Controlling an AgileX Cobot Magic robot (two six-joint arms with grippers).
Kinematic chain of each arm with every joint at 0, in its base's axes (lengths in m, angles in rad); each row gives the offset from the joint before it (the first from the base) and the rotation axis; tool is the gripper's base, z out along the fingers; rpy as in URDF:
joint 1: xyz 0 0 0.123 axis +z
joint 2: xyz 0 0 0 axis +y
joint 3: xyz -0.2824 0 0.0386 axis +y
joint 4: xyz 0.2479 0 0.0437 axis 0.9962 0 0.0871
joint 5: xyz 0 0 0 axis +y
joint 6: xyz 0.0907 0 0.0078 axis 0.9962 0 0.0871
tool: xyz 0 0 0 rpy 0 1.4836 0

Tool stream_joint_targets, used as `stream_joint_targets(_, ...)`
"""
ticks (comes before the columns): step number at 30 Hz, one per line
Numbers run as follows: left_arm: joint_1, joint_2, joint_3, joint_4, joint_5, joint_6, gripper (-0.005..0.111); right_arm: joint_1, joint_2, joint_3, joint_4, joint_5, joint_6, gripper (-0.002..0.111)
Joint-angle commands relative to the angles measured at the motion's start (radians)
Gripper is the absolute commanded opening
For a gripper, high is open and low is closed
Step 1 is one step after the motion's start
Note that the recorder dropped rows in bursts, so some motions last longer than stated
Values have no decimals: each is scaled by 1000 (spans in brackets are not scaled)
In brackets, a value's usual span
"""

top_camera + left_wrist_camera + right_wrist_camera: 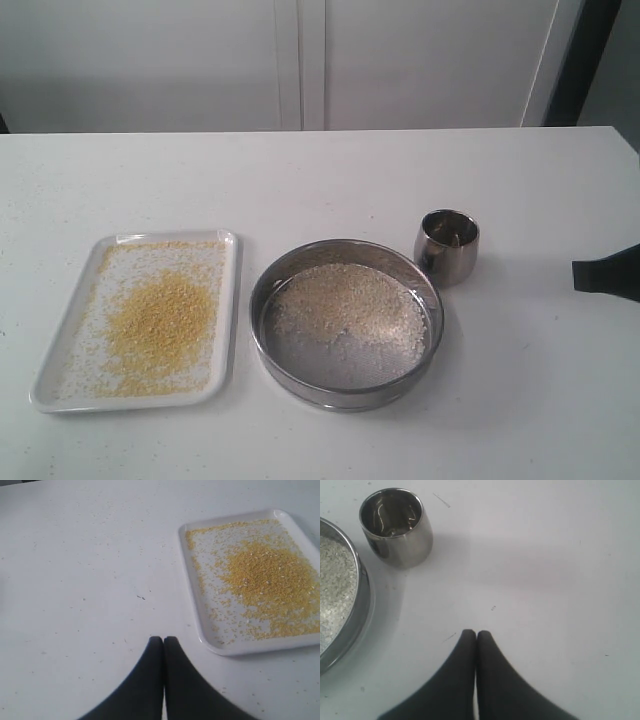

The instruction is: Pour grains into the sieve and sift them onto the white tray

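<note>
The white tray (pixel 228 300) (pixel 200 620) lies at the left of the table with fine golden-yellow grains (pixel 160 325) (pixel 272 577) heaped and scattered on it. To its right stands the round steel sieve (pixel 345 395) (pixel 360 610), with pale coarse grains (pixel 345 310) (pixel 335 590) left on its mesh. My left gripper (pixel 163 639) is shut and empty over bare table beside the tray; it is outside the exterior view. My right gripper (pixel 578 275) (pixel 476 632) is shut and empty, at the right edge, apart from the sieve.
A small steel cup (pixel 447 247) (pixel 397 527) stands upright just behind and right of the sieve; no grains show in it. Stray grains dot the white tabletop (pixel 330 180) around the tray. A pale wall closes the far side.
</note>
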Motion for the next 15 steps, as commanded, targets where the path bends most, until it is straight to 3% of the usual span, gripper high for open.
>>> stream_joint_targets(1, 5, -46, 54, -36, -37, -3, 0, 2, -6, 5, -1, -6, 4, 0)
stream_joint_targets(15, 5, -71, 133, -118, -79, 36, 0, 2, -6, 5, -2, -7, 4, 0)
